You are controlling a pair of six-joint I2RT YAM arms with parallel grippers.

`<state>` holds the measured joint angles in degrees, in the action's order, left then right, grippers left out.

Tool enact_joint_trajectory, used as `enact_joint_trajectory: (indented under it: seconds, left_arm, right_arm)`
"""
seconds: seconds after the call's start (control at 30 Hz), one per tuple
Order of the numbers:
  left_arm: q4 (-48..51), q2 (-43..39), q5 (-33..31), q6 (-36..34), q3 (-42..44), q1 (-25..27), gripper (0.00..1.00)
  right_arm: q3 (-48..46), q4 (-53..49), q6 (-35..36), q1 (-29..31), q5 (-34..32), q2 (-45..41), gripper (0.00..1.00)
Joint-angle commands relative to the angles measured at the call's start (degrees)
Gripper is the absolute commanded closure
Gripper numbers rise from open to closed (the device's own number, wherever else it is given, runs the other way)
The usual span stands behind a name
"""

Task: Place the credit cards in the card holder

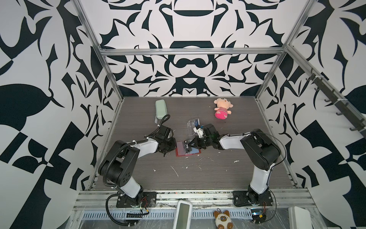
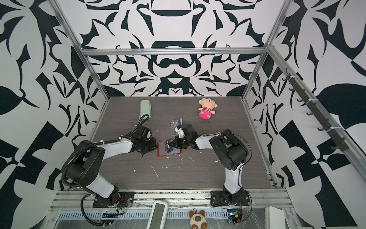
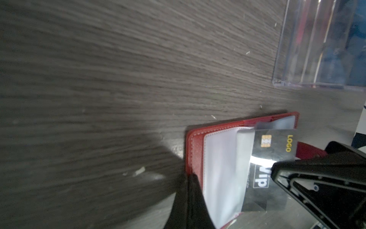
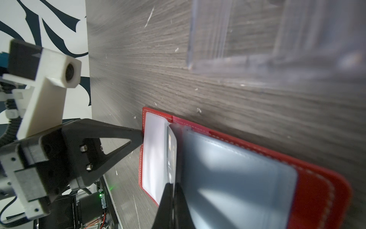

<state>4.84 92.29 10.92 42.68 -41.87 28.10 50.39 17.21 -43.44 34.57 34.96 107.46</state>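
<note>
The grey wood-grain table [image 1: 198, 174] carries the open red leather-like card holder [image 4: 320, 198]. The right gripper [image 3: 274, 168] pinches a black chip card [image 3: 277, 146] partly under its clear sleeve [image 3: 221, 168]. The right wrist view shows the left gripper [image 4: 139, 136], fingers pressed together, touching the holder's edge.

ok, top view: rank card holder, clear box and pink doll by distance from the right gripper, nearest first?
1. Card holder, at table centre, directly under the right gripper.
2. Clear box, just behind it.
3. Pink doll, far back right.
</note>
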Motion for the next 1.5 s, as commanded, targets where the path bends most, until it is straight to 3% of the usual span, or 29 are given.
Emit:
enact_joint_trajectory:
  seconds: [0.0,0.13,0.27,0.47,0.97,1.2,1.47]
  left_arm:
    - [3.1,1.1,-0.6,0.5,2.1,0.0,1.00]
    - [3.1,1.4,-0.7,0.6,2.1,0.0,1.00]
    - [3.0,1.6,-0.5,0.5,2.1,0.0,1.00]
    - [3.1,1.7,-0.6,0.4,2.1,0.0,1.00]
    - [3.7,1.9,-0.3,-0.2,1.6,0.1,1.00]
    - [4.2,1.8,-0.2,-0.6,1.3,0.0,1.00]
    - [4.6,1.6,0.2,-0.9,1.0,0.0,1.00]
  right_arm:
    - [-0.6,-0.8,0.0,0.5,-2.1,1.1,1.00]
    - [-0.6,-2.2,0.6,1.2,-3.4,0.7,0.98]
    - [2.1,-9.8,4.4,2.5,-7.7,-1.0,0.80]
    - [6.6,-20.5,8.6,4.8,-15.4,-2.8,0.66]
    - [12.8,-33.0,13.4,9.2,-29.8,-6.2,0.50]
    - [14.8,-35.2,14.4,10.1,-33.5,-6.4,0.54]
    - [21.3,-42.4,15.4,11.5,-39.0,-1.6,0.86]
